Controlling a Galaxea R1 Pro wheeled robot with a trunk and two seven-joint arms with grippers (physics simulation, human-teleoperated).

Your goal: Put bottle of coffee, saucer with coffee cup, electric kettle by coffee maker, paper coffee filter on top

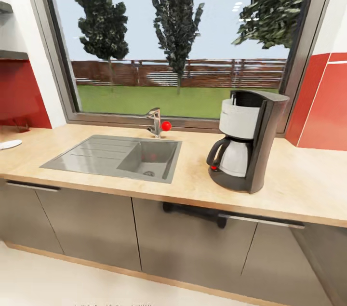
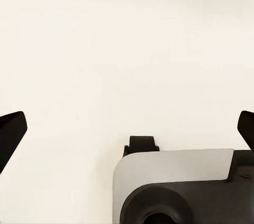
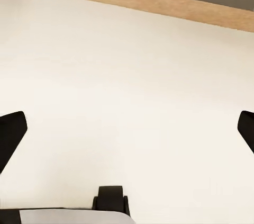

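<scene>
One coffee maker point(image 1: 247, 141) stands upright on the kitchen countertop point(image 1: 299, 185), right of the sink point(image 1: 115, 156) and in front of the window's right corner. Black body, pale grey-white filter basket at the top, carafe below with its black handle facing the sink, small red switch at the base. Its top carries no white paper.

Sink is a grey inset basin with a drainboard on its left side; chrome faucet point(image 1: 155, 122) with a red knob sits behind it at the window sill. At the far left edge of the head view a white shallow dish, most likely the saucer point(image 1: 9, 144), lies flat on the worktop, partly cut off by the frame, well apart from the coffee maker. Above it, two thin dark shelves point(image 1: 10, 54) project from the wall over the red backsplash; only their ends show.

Glossy grey cabinet fronts point(image 1: 91, 229) run under the worktop, pale floor below.

Left gripper point(image 2: 127, 128): dark fingertips at opposite edges of the wrist view, spread wide, nothing between them, pale floor beneath.

Right gripper point(image 3: 127, 128): fingertips likewise wide apart and empty, over pale floor; the wooden plinth strip point(image 3: 159, 1) and cabinet fronts lie beyond
</scene>
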